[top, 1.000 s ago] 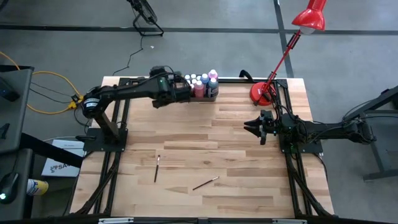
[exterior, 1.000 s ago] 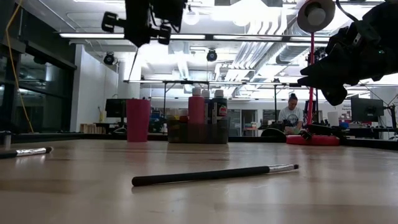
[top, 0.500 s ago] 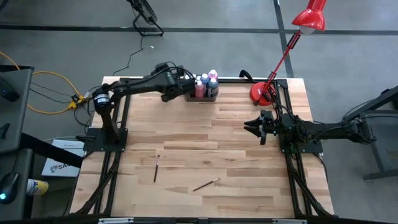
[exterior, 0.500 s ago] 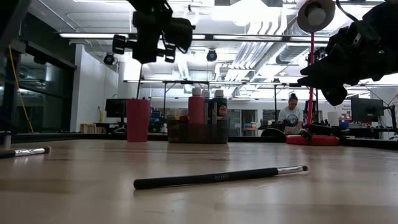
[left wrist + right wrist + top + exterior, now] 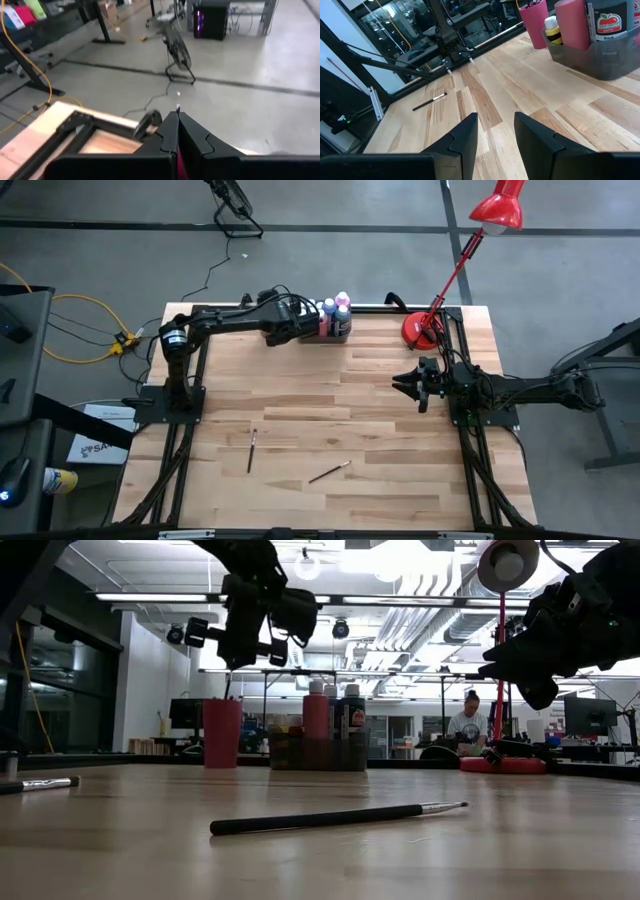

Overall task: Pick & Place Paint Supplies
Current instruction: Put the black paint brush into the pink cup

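One thin brush (image 5: 177,108) sits clamped in my left pincer (image 5: 177,125), so I lower it straight into the pink cup (image 5: 222,732).

One camera looks straight down over the pale wooden plank bench (image 5: 330,420); another sits at bench-top level, facing the room. Each wrist camera peers past its own claw. Both fixed views share the grey rectangular tray (image 5: 318,753).
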{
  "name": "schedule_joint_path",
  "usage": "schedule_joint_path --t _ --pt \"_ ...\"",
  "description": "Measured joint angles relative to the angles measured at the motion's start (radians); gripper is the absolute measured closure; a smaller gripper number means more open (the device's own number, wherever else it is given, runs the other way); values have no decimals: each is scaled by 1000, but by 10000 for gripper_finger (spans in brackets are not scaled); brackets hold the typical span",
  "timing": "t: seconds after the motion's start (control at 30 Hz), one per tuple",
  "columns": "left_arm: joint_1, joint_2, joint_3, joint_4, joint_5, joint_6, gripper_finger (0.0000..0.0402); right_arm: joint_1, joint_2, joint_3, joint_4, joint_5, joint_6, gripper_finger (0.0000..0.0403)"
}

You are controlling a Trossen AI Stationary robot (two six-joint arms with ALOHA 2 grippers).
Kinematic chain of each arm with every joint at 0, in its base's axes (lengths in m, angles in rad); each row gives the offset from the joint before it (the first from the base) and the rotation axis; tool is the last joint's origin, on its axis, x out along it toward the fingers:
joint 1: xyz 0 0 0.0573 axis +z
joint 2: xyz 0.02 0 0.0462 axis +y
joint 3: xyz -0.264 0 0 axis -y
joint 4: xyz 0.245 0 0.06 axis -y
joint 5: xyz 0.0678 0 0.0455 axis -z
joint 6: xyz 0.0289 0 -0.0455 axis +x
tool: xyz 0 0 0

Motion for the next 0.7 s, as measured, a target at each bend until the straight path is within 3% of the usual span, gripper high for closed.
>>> schedule_joint_path --t 0.33,0.7 --pt "-2 0 0 -9 84 49 391 0 0 0 0 0 0 280" --pt "-44 -1 0 -77 84 53 274 0 0 0 0 0 0 280"
